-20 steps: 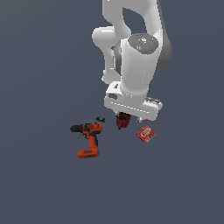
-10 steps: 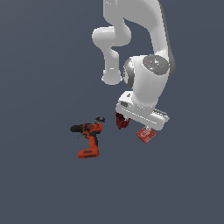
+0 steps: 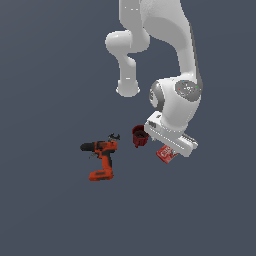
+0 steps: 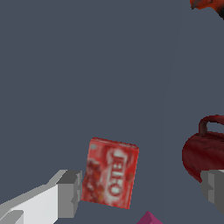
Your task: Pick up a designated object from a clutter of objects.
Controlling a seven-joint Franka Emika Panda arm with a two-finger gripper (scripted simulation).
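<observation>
My pincer (image 4: 140, 192) hangs spread wide over the flat red rectangular box with white print (image 4: 109, 173), which lies on the grey floor (image 4: 87, 65) at the exterior view's right. The dark red mug (image 4: 205, 153) sits just beside it, the orange-and-black power drill (image 3: 102, 157) farther left.

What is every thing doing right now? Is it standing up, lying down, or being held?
small red box: lying flat, printed face up, not held.
dark red mug: standing upright, opening up, untouched.
power drill: lying on its side, right beside a small dark thing.
tiny pink piece: resting on the surface beside the box.
gripper: open, fingers either side of the box, touching nothing.
</observation>
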